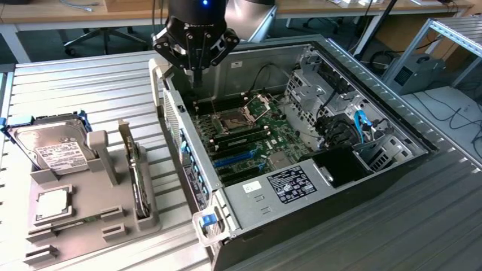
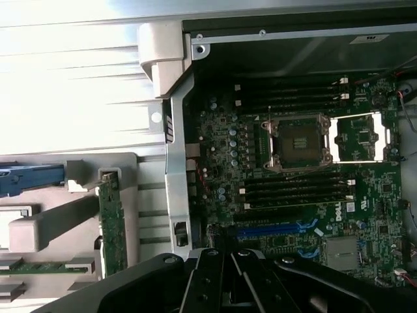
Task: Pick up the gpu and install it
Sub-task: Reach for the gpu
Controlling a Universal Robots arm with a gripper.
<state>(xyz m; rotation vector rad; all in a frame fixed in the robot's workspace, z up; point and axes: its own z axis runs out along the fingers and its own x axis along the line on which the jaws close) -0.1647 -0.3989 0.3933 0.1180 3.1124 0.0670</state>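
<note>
**Hand shut, empty; gpu in holder**

Exterior view: the hand (image 1: 196,76) is held closed on nothing over the open computer case (image 1: 324,214). The gpu (image 1: 134,175) is stood on edge in the grey holder (image 1: 83,226) on the counter (image 1: 83,84), beside the hard drive (image 1: 49,149), whose white label cannot be read.

Wrist view: the gpu (image 2: 112,225) is seen edge-on, apart from the shut hand (image 2: 225,261).
</note>
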